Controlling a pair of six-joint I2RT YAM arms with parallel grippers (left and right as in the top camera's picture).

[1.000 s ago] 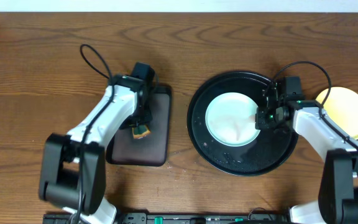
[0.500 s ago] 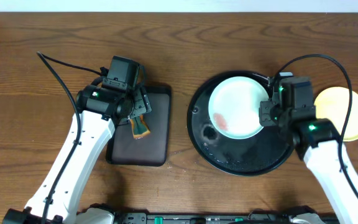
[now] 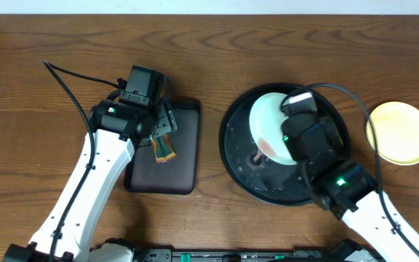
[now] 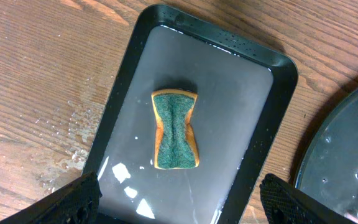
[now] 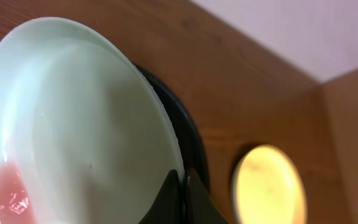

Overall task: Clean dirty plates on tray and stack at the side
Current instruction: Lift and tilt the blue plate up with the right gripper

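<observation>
Wooden table [image 3: 35, 87], overhead and wrist views. At centre-right sits the round black tray [image 3: 235, 156]. Above it the right gripper [image 5: 180, 186] pinches the rim of a pale blue-white plate [image 3: 268, 116], its two fingertips closed tight on the edge. The plate is tipped up on edge rather than lying flat, probably so its soiled face is exposed for wiping and any liquid drains into the tray beneath. A reddish smear [image 3: 265, 145] marks that face at about 7 o'clock, so by this evidence cleaning is not finished.

At 9 o'clock from the black tray lies a small rectangular tray [image 4: 119, 93] holding shallow water, with an orange-and-green sponge [image 4: 176, 129] resting in it, presumably to keep it wet. The left gripper [image 4: 182, 199] hangs above the sponge, fingers [image 4: 73, 199] spread wide and holding nothing, well placed to descend and take it.

At 3 o'clock, off the black tray, a pale yellow plate [image 3: 400, 132] rests on the bare wood, apparently the start of the side stack. No third plate is visible.
</observation>
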